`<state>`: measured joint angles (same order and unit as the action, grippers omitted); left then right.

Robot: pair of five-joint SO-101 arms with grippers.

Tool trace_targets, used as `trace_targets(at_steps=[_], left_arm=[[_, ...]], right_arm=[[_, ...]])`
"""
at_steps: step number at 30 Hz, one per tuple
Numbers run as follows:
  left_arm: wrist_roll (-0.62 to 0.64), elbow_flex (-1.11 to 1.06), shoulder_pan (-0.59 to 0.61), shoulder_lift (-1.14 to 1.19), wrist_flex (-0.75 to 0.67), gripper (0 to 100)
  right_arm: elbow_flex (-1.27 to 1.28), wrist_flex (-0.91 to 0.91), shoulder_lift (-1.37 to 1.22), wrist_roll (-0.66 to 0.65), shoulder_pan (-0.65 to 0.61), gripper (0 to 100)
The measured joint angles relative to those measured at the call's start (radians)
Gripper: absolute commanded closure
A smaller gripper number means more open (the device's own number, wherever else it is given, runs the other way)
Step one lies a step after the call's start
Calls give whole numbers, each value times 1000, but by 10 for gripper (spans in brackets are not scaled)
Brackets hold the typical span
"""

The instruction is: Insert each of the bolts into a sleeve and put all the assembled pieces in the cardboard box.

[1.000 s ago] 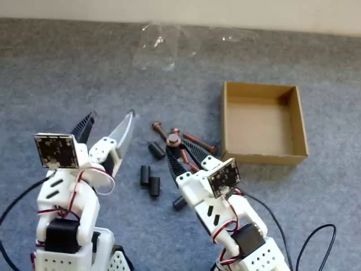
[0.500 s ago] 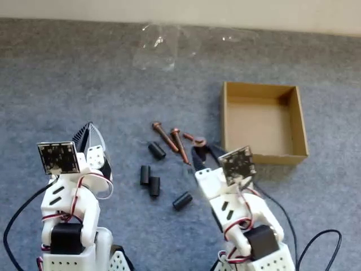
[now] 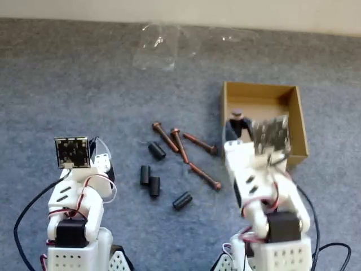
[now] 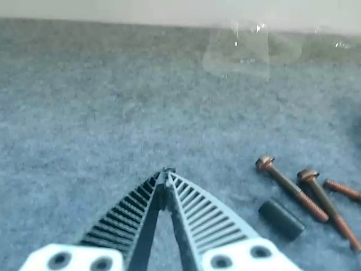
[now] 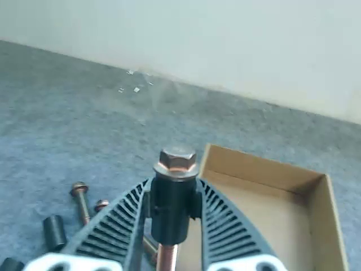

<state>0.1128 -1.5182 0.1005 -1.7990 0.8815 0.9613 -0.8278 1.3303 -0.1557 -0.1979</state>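
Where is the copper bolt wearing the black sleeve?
The sleeved copper bolt stands upright in the right arm's jaws, at the brown cardboard box's left wall, high view.

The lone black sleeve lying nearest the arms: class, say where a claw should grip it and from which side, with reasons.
Grip the sleeve at mid-length, from straight above, closing across its long axis. It lies flat and slanted on the carpet, curved sides exposed, with nothing close beside it, so there should be room on either side.
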Motion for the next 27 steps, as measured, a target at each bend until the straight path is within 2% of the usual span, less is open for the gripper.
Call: trace_targets(at_steps=[7, 17, 27], left_arm=[[-2, -14, 0, 0, 0, 994], [-2, -14, 0, 0, 0, 994], [-2, -35, 0, 0, 0, 994]], right_arm=[[-224, 0, -474, 0, 94, 994], [-559, 0, -1106, 0, 104, 994], [-901, 2, -1591, -2, 166, 991]])
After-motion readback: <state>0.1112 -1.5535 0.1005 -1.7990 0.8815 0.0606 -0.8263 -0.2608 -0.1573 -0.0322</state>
